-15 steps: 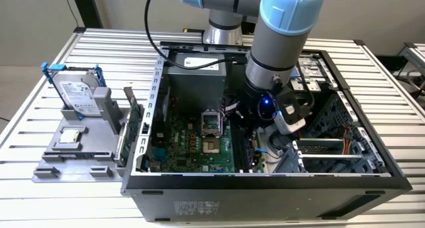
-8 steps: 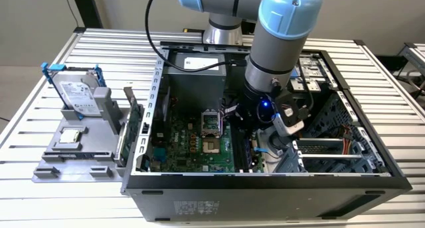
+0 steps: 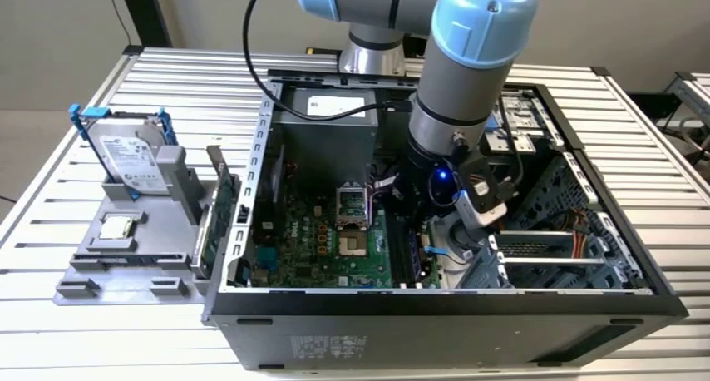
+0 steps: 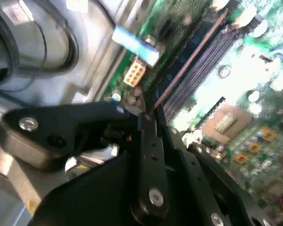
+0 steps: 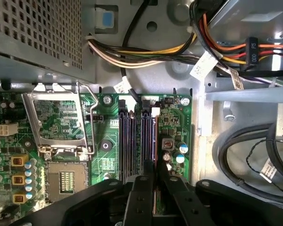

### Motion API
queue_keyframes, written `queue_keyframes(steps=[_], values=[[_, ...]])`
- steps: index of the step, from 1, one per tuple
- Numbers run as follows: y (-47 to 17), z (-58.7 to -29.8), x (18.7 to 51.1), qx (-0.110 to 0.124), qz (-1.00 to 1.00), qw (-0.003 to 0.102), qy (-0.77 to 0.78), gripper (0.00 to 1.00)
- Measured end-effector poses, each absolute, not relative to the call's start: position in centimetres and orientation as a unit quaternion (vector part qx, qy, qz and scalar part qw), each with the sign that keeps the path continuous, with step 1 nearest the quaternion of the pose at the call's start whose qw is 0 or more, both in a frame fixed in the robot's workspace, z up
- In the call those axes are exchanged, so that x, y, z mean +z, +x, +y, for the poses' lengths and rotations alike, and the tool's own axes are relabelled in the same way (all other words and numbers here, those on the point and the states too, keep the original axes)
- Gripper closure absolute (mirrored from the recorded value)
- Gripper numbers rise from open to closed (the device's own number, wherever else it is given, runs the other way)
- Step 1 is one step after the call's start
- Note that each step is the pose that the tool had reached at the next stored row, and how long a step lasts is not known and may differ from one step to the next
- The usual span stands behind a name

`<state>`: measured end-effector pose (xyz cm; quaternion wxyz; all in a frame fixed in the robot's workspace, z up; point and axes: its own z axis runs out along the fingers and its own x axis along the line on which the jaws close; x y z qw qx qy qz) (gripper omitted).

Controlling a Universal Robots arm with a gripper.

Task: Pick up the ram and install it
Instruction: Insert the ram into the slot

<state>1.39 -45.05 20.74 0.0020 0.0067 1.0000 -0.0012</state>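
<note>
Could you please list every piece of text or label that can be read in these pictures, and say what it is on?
No text reads clearly.
power supply label: too small to read.
hard drive label: too small to read.
case sticker: too small to read.
cable tags: blurred.
ram, gripped edge-on by the end effector: no print visible.

Grey arm [image 3: 450,106], light-blue joint caps, black cable, black hand [image 5: 153,181] — silver screws
</note>
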Motion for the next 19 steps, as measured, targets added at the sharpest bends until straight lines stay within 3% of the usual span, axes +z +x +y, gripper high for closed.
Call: queue_keyframes(steps=[15, 16, 19], values=[[1.4, -45.1, 25.1, -0.002, 1.000, 0.001, 0.007, 0.00], [1.4, -45.1, 25.1, -0.002, 1.000, 0.001, 0.007, 1.00], [1.4, -45.1, 25.1, -0.002, 1.000, 0.001, 0.007, 1.00]])
